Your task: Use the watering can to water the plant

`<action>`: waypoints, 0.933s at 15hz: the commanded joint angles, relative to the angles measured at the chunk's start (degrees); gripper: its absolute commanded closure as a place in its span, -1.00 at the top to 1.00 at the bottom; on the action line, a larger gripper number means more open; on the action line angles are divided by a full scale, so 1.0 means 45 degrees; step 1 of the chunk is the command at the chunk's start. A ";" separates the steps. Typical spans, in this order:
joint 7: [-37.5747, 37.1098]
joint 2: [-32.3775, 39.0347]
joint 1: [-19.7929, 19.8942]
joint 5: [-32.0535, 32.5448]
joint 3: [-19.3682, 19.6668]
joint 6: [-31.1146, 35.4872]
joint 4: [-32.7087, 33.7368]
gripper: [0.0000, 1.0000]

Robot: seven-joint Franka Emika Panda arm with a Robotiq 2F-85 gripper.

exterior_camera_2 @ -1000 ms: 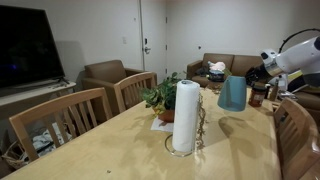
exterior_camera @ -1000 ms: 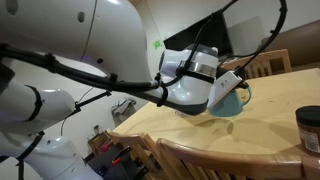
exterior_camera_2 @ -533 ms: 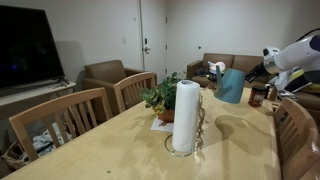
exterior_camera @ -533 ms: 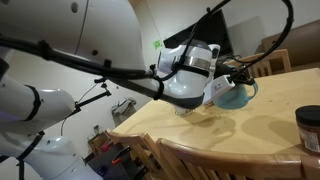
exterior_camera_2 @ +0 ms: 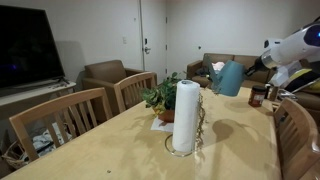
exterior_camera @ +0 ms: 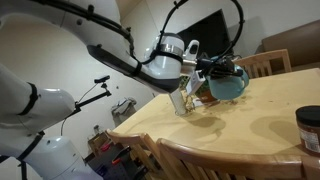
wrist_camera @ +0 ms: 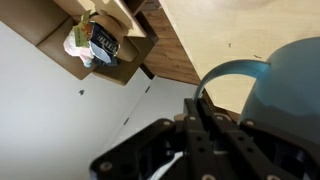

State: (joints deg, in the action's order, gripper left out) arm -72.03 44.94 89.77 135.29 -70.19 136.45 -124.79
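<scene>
The teal-blue watering can (exterior_camera_2: 230,79) hangs in the air over the far end of the table, spout slanting up toward the plant. My gripper (exterior_camera_2: 254,69) is shut on its loop handle. The other side shows the can (exterior_camera: 229,83) held out from the gripper (exterior_camera: 207,70). In the wrist view the can's rounded body (wrist_camera: 292,92) fills the right side, and the dark fingers (wrist_camera: 203,125) are clamped on the handle strap. The bushy green plant (exterior_camera_2: 161,96) in its orange pot stands on the table behind the paper towel roll, left of and lower than the can.
A white paper towel roll (exterior_camera_2: 185,116) on a wire holder stands mid-table in front of the plant. A dark jar (exterior_camera_2: 257,97) sits near the can's side of the table, also seen as the jar (exterior_camera: 310,129). Wooden chairs (exterior_camera_2: 60,122) line the table edges.
The can has risen and moved toward the plant, tipping so its spout points that way. The gripper has stayed shut on the handle.
</scene>
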 commanded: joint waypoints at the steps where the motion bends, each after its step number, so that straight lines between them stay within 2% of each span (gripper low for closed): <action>1: -0.1070 -0.2640 0.0065 -0.1281 -0.0066 -0.0007 -0.0750 -0.96; 6: -0.1712 -0.5235 -0.0486 -0.3062 0.0537 -0.0547 -0.0965 -0.96; 8: -0.1729 -0.6264 -0.1078 -0.3911 0.1178 -0.0444 -0.0956 -0.96; 11: -0.1527 -0.7663 -0.2710 -0.5291 0.2684 -0.0429 -0.1011 -0.96; 14: -0.1052 -0.8605 -0.5289 -0.6654 0.4868 -0.0644 -0.1103 -0.96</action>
State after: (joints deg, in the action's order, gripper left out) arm -75.88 14.40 75.77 110.67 -56.29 135.25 -127.60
